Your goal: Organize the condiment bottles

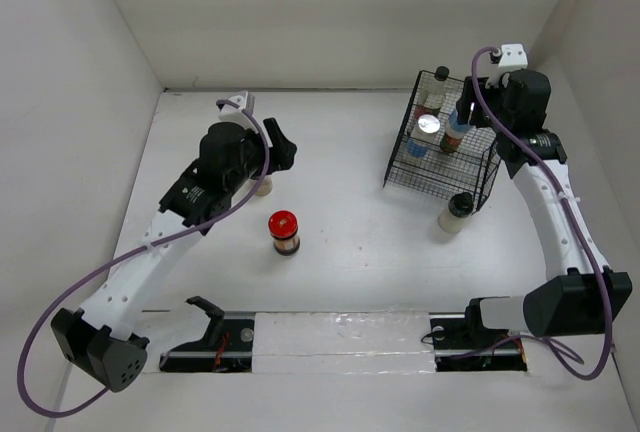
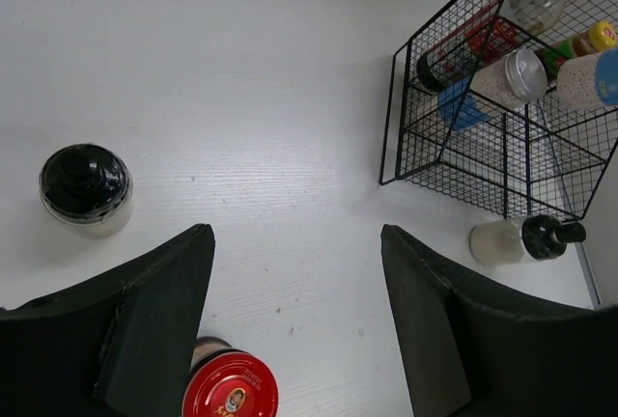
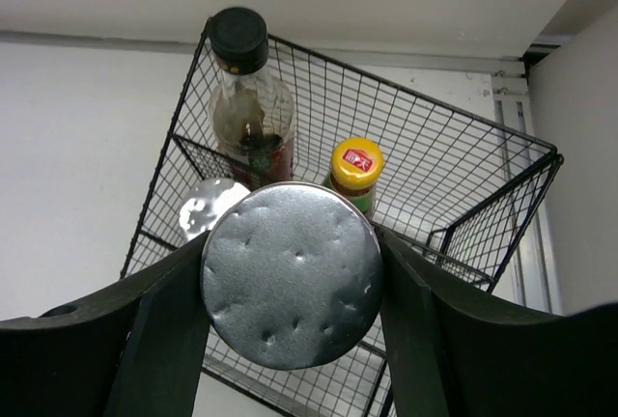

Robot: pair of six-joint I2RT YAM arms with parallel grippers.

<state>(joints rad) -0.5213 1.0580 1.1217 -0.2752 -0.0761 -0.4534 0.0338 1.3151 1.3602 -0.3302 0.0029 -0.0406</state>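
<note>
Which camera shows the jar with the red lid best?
The top view: the red-lidded jar shows whole. The left wrist view crops the jar at the bottom edge; the right wrist view misses it.

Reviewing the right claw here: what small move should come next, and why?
Probably ease the right claw straight down into the black wire rack. It grips a silver-lidded jar over the rack, where a tall black-capped clear bottle, a yellow-capped bottle and a second silver-lidded jar already stand. The spot beneath is hidden, so go slowly.
</note>
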